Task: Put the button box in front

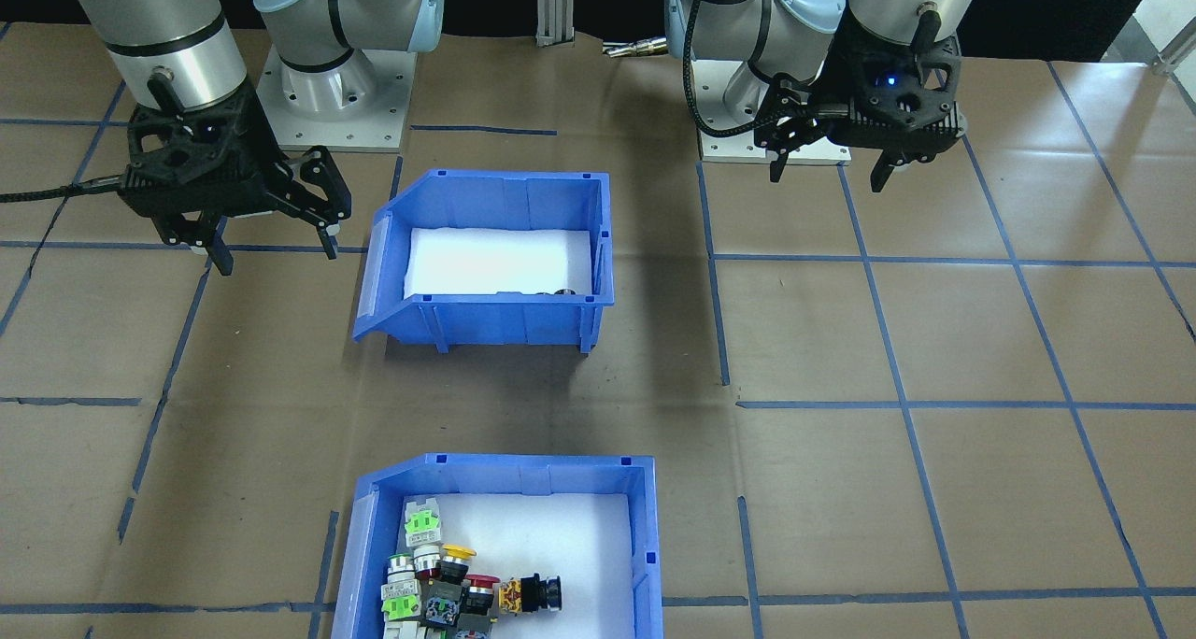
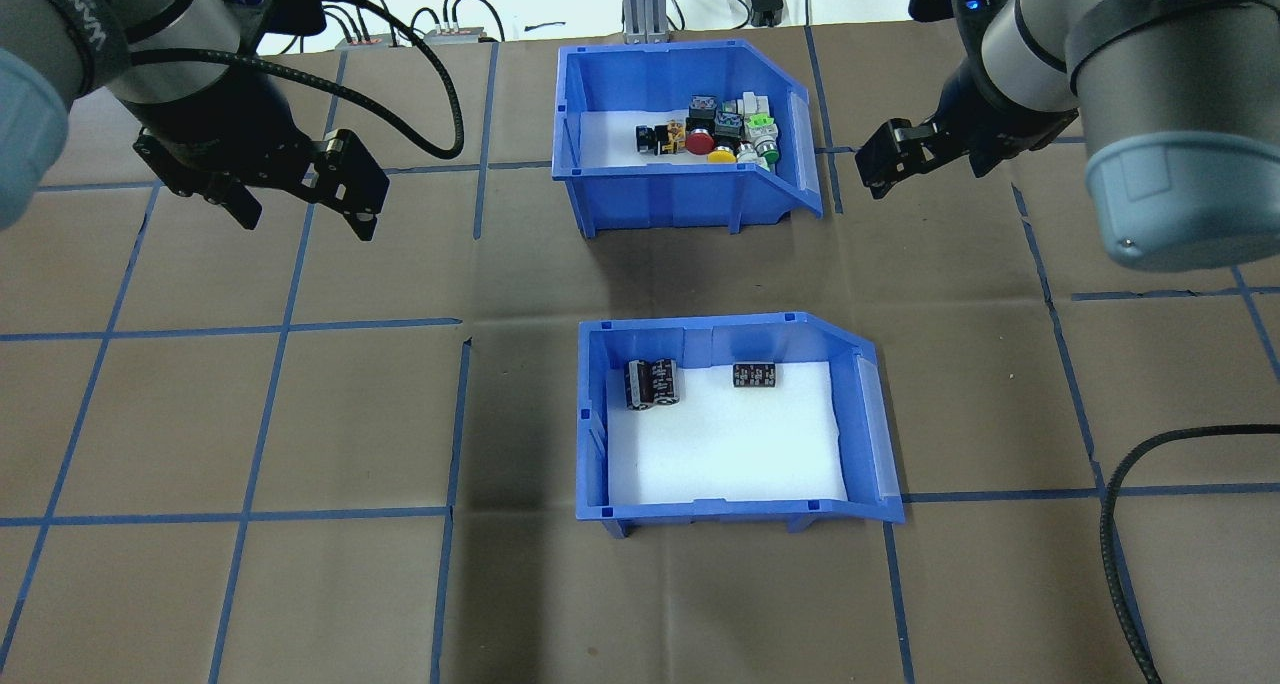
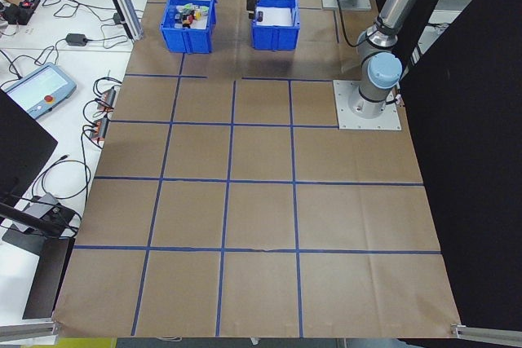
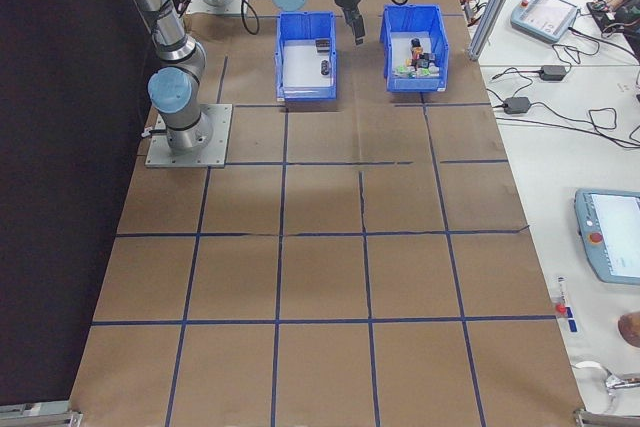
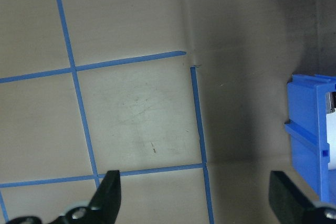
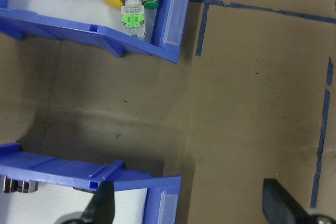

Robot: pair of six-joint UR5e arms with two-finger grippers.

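Both arms raised, fingers spread and empty.
In the overhead view the left gripper point(image 2: 305, 209) hangs at about ten o'clock, the right gripper point(image 2: 885, 164) at about two (each pointing down), neither touching anything.

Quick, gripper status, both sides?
Left gripper: open, holding nothing.
Right gripper: open, holding nothing.

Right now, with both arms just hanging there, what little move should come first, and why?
Probably the right gripper should ease toward the button box. It hovers open just beside that bin, which sits farther from the robot than the other blue bin.
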